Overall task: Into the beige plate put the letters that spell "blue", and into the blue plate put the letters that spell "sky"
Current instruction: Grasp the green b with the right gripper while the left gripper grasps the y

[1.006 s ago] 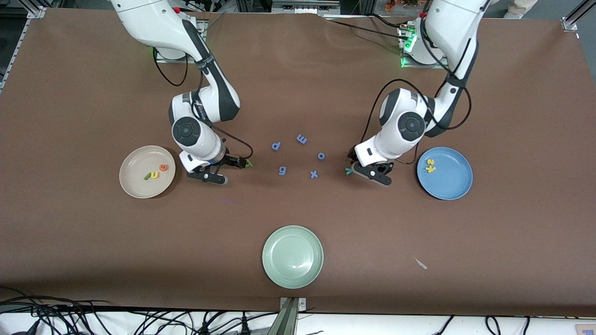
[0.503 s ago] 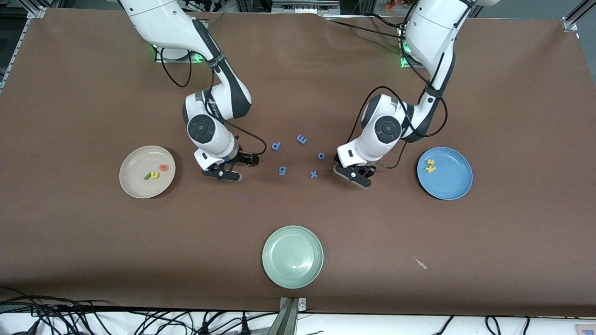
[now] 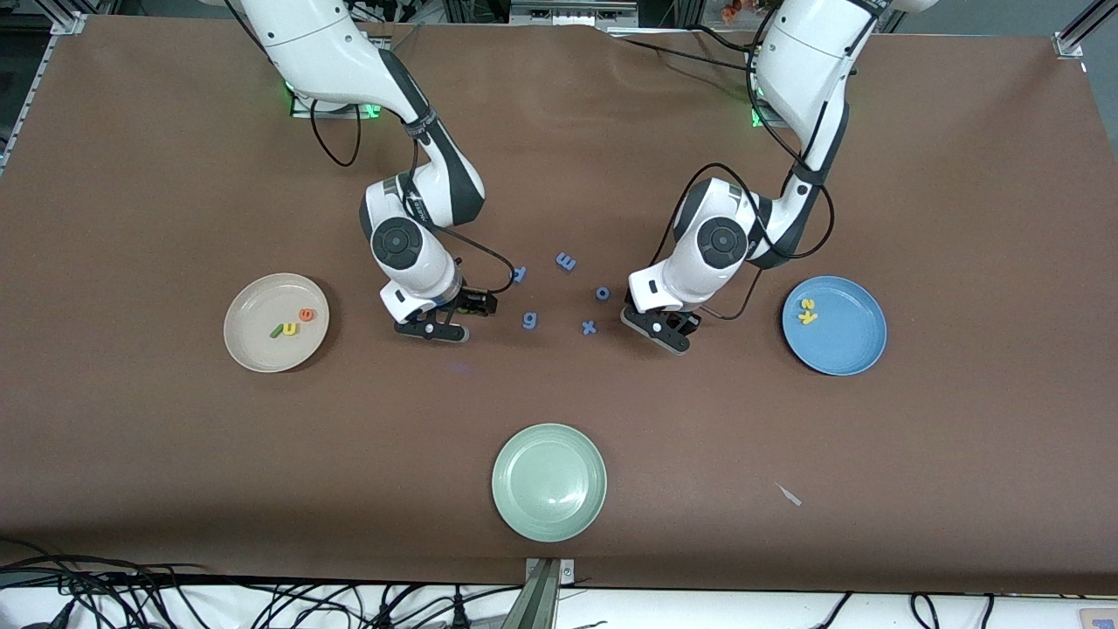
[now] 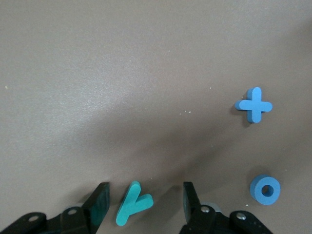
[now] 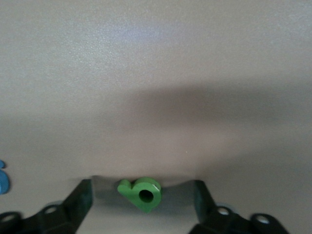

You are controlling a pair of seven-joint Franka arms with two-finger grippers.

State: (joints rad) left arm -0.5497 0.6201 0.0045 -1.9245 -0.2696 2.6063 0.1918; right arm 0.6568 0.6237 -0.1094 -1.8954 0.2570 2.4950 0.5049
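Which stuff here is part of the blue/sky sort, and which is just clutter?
Job:
- green b, between right end effector fingers
- teal y, between left end effector fingers
- beige plate holding l, u, e
- blue plate holding s, k

Lying about:
- blue p, m, o, g, x
- pale green plate
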